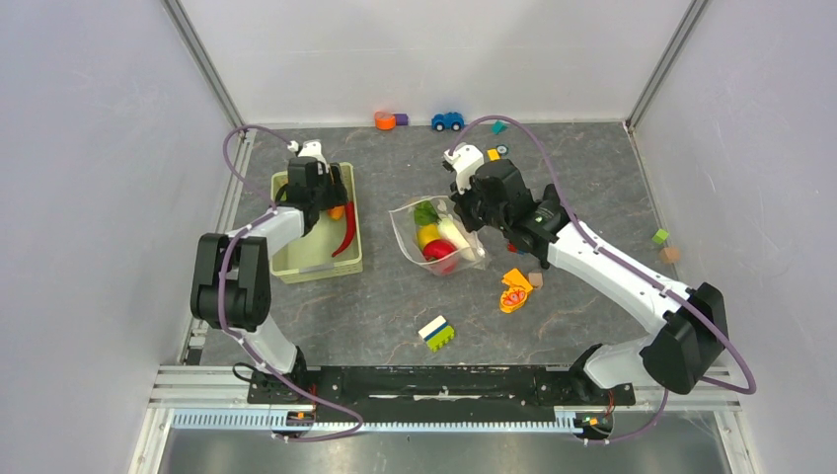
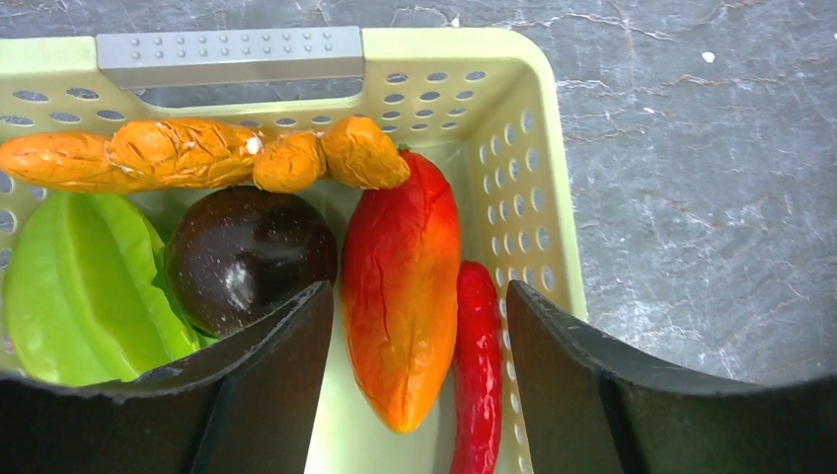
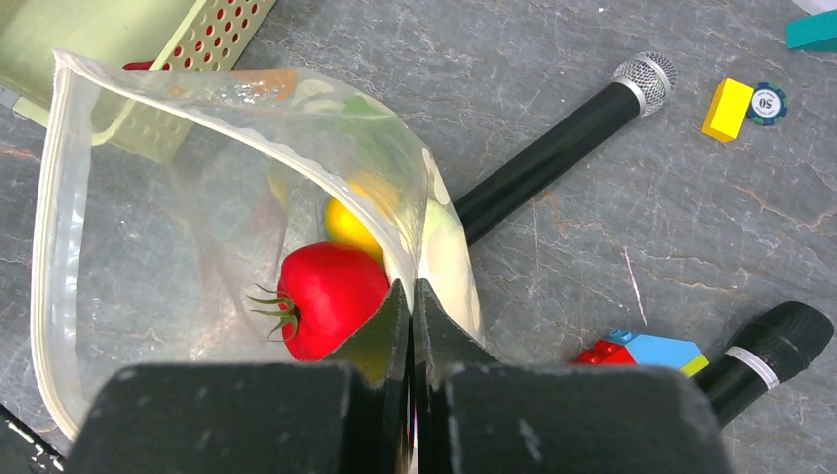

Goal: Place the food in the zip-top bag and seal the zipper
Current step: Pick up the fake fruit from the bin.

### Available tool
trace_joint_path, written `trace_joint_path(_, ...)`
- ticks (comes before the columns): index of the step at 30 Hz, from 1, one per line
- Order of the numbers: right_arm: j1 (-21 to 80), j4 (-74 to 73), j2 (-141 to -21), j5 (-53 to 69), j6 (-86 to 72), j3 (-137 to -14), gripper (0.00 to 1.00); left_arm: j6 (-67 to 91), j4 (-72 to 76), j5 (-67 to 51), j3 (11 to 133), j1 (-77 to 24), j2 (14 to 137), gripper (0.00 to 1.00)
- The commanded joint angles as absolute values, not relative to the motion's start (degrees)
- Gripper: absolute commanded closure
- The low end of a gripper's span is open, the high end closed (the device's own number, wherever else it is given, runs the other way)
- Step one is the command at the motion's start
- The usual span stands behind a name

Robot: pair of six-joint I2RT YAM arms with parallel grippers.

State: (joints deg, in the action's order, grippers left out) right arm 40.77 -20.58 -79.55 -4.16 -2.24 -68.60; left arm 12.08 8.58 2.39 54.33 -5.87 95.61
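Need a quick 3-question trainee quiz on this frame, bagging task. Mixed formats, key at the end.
1. Multiple choice: the right hand is shut on A) a microphone, B) the edge of the zip-top bag, C) a building block.
2. True or false: the red chili is already in the bag.
3. Short answer: which red piece lies inside the bag?
Key: 1 B. 2 False, it lies in the green basket, under the open left hand. 3 The tomato.
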Motion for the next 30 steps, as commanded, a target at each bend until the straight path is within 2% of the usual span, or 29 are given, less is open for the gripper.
trace_joint_path(1,40.9,-18.8,-77.6,-4.9,-3.5,-68.0,1.00,14.2,3.1,0.4,59.8,-4.8,98.8,0.31)
trace_joint_path(14,40.9,-18.8,-77.5,-4.9,-3.7,-67.9,1.00,15.4,-8.5,1.8,68.8,-4.4,106.0,0.42)
trace_joint_path(18,40.9,-18.9,-77.5,-4.7,-3.7,-67.9,1.00,15.5,-8.8,1.9,69.0,-4.4,106.2,0.48)
trace_joint_path(23,41.0,-18.8,-77.4,-4.7,-3.7,-67.9,1.00,15.5,-8.1,2.1,68.4,-4.4,105.6,0.50)
trace_joint_path(30,40.9,-18.9,-77.0,-4.7,-3.7,-67.7,1.00,15.2,-5.2,1.9,65.7,-4.4,102.9,0.69)
